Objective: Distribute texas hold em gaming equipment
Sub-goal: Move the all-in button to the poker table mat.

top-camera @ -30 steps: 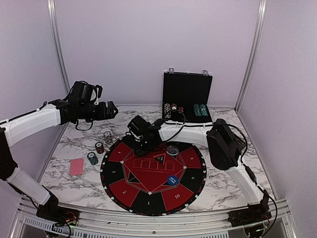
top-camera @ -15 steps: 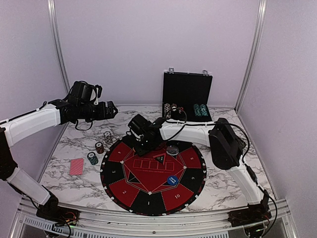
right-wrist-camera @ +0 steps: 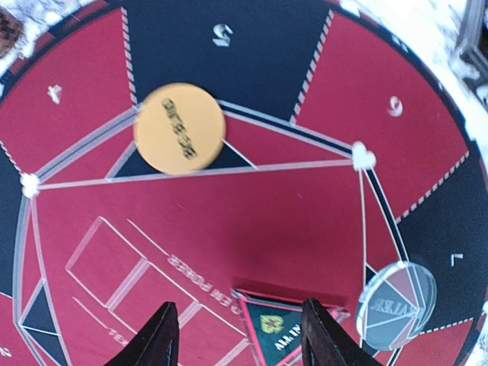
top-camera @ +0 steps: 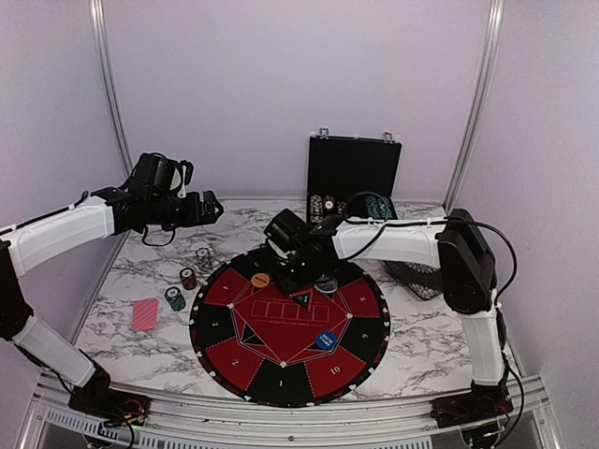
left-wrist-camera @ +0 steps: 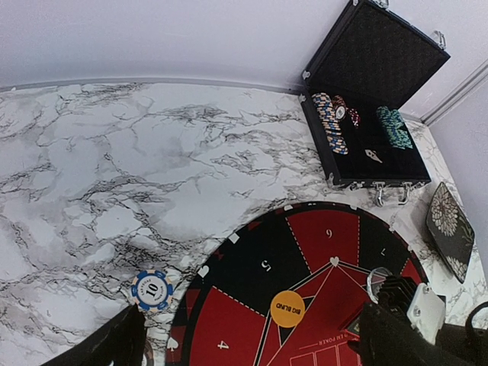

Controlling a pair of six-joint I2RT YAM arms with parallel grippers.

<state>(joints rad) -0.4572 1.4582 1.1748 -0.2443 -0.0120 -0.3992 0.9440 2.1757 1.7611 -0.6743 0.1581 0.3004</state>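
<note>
Three button discs lie on the big round mat [top-camera: 281, 369]. The orange disc [right-wrist-camera: 180, 128] is at the far left by the sector marked 5, the clear disc [right-wrist-camera: 396, 294] is toward the far right, and the blue disc [top-camera: 325, 340] is nearer the arms. Left of the mat, on the marble table [top-camera: 421, 346], stand three short chip stacks [top-camera: 188, 278], with a red-backed card [top-camera: 144, 314] lying just nearer.

An open black case [top-camera: 354, 173] at the back holds more chips [left-wrist-camera: 330, 122]. A black patterned dish [left-wrist-camera: 446, 225] lies right of it, partly behind the right arm [top-camera: 393, 238]. That arm stretches over the mat's far rim.

The right gripper [right-wrist-camera: 240, 339] hangs low over the mat's middle, near the orange disc, with its fingers parted and nothing between them. Under it sits a small triangular marker [right-wrist-camera: 268, 324], perhaps a card, though the blur leaves that unsure. The left gripper [top-camera: 213, 208] hovers high above the table's far left, spread wide and empty.
</note>
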